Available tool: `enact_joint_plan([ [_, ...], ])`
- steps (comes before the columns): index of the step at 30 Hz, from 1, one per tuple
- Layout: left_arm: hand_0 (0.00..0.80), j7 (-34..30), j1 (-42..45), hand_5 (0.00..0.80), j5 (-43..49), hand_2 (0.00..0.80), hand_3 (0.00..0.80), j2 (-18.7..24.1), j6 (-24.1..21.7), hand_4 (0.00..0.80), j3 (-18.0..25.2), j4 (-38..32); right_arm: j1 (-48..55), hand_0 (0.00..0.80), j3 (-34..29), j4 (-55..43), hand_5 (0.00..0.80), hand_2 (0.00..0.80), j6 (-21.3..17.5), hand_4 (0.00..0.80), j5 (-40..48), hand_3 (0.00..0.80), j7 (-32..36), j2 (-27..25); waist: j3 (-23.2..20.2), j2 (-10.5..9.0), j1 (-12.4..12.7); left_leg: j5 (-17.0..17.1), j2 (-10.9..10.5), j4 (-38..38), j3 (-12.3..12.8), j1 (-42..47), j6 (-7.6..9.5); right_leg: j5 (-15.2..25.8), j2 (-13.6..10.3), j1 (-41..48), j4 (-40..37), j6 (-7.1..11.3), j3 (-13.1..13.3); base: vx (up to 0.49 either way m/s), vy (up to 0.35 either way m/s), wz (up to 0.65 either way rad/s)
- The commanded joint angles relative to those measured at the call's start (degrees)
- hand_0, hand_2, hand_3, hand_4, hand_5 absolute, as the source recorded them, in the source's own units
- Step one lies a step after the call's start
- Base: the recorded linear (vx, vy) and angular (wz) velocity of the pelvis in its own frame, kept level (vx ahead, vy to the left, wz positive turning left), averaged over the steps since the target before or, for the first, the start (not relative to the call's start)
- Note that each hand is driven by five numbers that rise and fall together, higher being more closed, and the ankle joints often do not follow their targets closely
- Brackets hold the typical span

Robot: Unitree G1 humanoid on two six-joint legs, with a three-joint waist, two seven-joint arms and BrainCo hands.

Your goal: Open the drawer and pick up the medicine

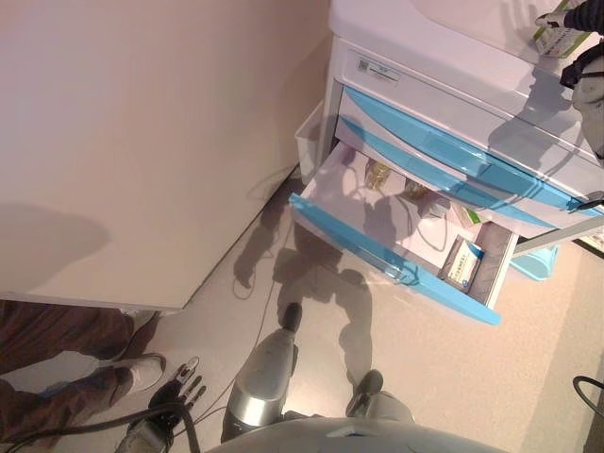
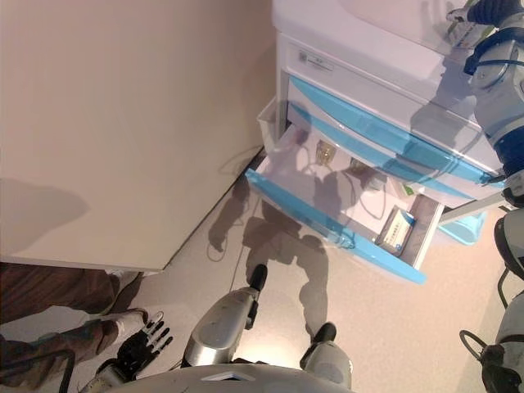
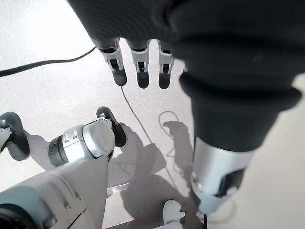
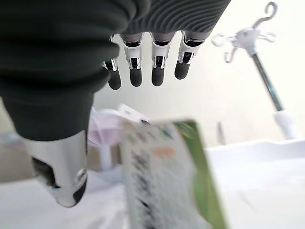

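Note:
A white cabinet (image 1: 434, 90) with blue-fronted drawers stands at the upper right. Its lower drawer (image 1: 396, 260) is pulled open. Inside lie a blue-and-white medicine box (image 1: 462, 264) and small vials (image 1: 377, 175). My right hand (image 2: 491, 12) is up at the cabinet top (image 1: 425, 28), beside a green-and-white medicine box (image 1: 557, 38). In the right wrist view that box (image 4: 167, 176) sits between my thumb and my straight fingers (image 4: 157, 71), which are not curled round it. My left hand (image 1: 184, 382) hangs low by the floor, fingers relaxed and empty.
A person's legs and shoes (image 1: 66, 377) are at the lower left. A large pale panel (image 1: 142, 142) fills the left side. A white bin (image 1: 310, 142) stands beside the cabinet and a blue bin (image 1: 538, 260) sits on the floor at the right. An IV stand (image 4: 248, 36) is behind the cabinet.

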Motion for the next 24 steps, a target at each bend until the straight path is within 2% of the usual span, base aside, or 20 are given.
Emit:
enact_joint_plan([
  [1, 0.000, -1.23, 3.65, 0.000, 1.45, 0.000, 0.000, 0.46, -1.37, 0.000, -0.80, -0.19, -6.97, 0.000, 1.31, -5.50, 0.000, 0.000, -0.71, 0.000, 0.41, 0.000, -3.65, -4.11, -3.81, 0.47, 0.10, -8.22, 0.94, 0.07, -0.85, 4.75, -0.02, 3.85, -0.18, -4.64, 4.90, -1.88, 2.19, -0.011, -0.019, -0.08],
  [12, 0.000, -2.02, 4.01, 0.000, 3.65, 0.000, 0.000, -0.73, -2.43, 0.000, 1.18, -0.06, -1.97, 0.000, -7.93, -24.04, 0.000, 0.000, 1.69, 0.000, 4.33, 0.000, -5.73, -7.39, -6.43, 0.03, -3.25, -8.30, 1.78, -1.27, 1.50, 6.56, -0.44, 3.00, 0.81, -4.14, 3.58, -1.63, 4.00, -0.011, -0.026, -0.11],
  [17, 0.000, -2.12, 3.78, 0.000, 5.42, 0.000, 0.000, -1.07, -3.20, 0.000, 1.43, -0.30, 3.41, 0.000, -14.24, -30.89, 0.000, 0.000, 0.58, 0.000, 7.09, 0.000, -6.07, -8.15, -7.84, -0.11, -4.88, -7.87, 2.28, -2.74, 2.57, 7.64, -0.67, 3.01, 1.32, -3.94, 3.06, -1.60, 4.83, 0.000, -0.038, -0.17],
  [24, 0.000, -2.67, 3.01, 0.000, 8.21, 0.000, 0.000, -1.04, -5.35, 0.000, 1.19, -2.47, 12.48, 0.000, -22.60, -38.76, 0.000, 0.000, -1.53, 0.000, 14.45, 0.000, -3.27, -9.17, -9.36, 0.00, -7.42, -7.79, 3.11, -3.71, 4.41, 8.55, -1.26, 2.90, 2.01, -4.04, 2.21, -1.62, 5.88, -0.015, -0.039, -0.08],
])
